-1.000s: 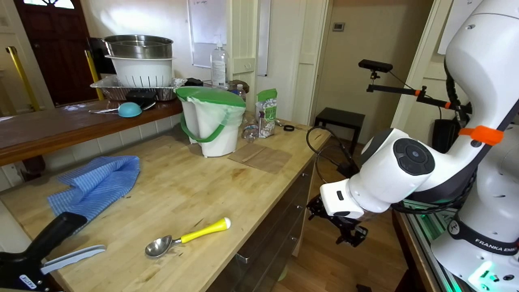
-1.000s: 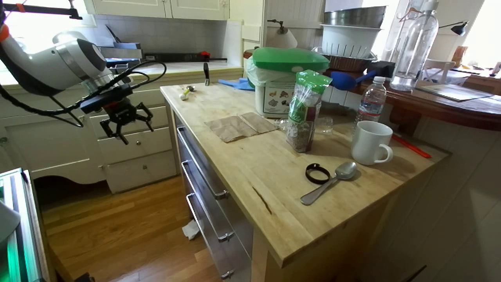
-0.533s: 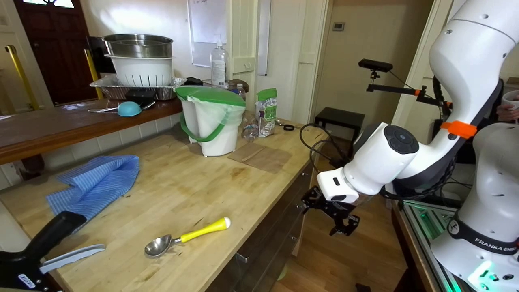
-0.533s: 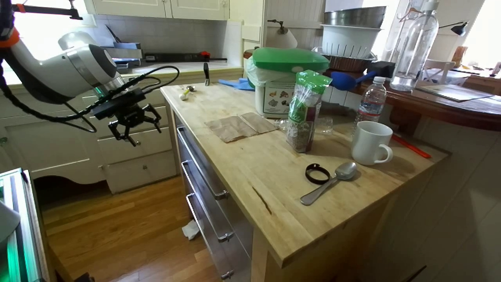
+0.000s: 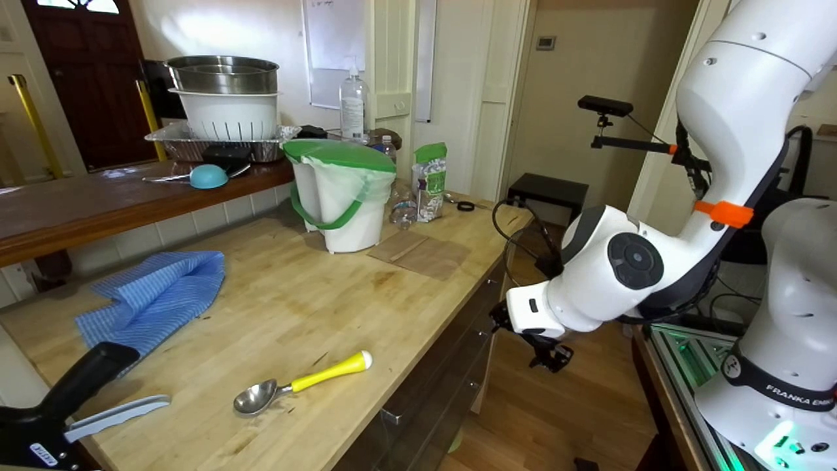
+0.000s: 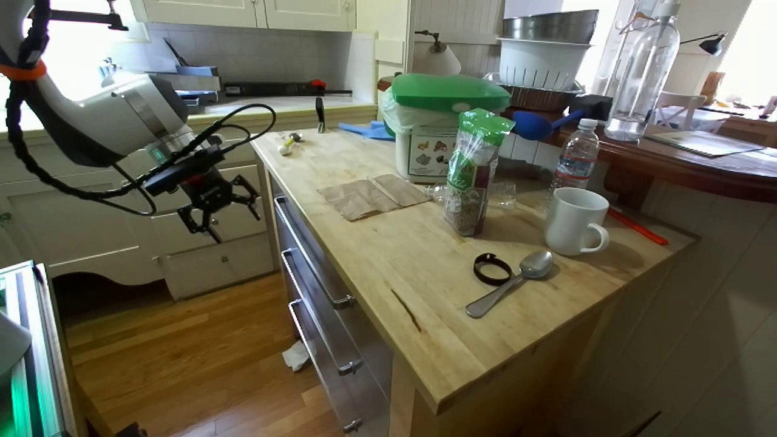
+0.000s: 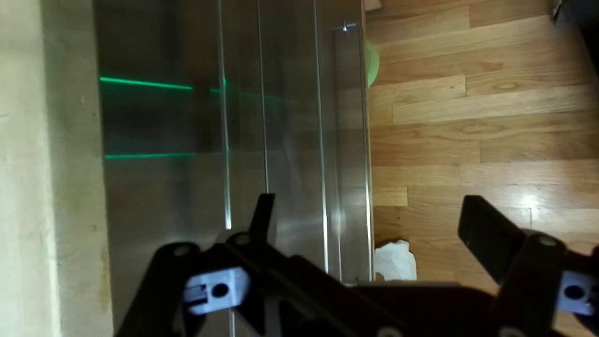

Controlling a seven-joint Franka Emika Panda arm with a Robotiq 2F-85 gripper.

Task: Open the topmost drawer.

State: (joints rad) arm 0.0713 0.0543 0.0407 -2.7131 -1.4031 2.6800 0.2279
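One arm [image 5: 729,163] lettered FRANKA, jaws spread, topmost drawer [image 7: 157,124] closed

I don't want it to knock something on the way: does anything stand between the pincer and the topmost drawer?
Nothing visible does. The open pincer hangs out beyond the countertop, and the wrist view shows only the pincer's fingers before the topmost drawer. The green-lidded bin stands back on that countertop, off the path.
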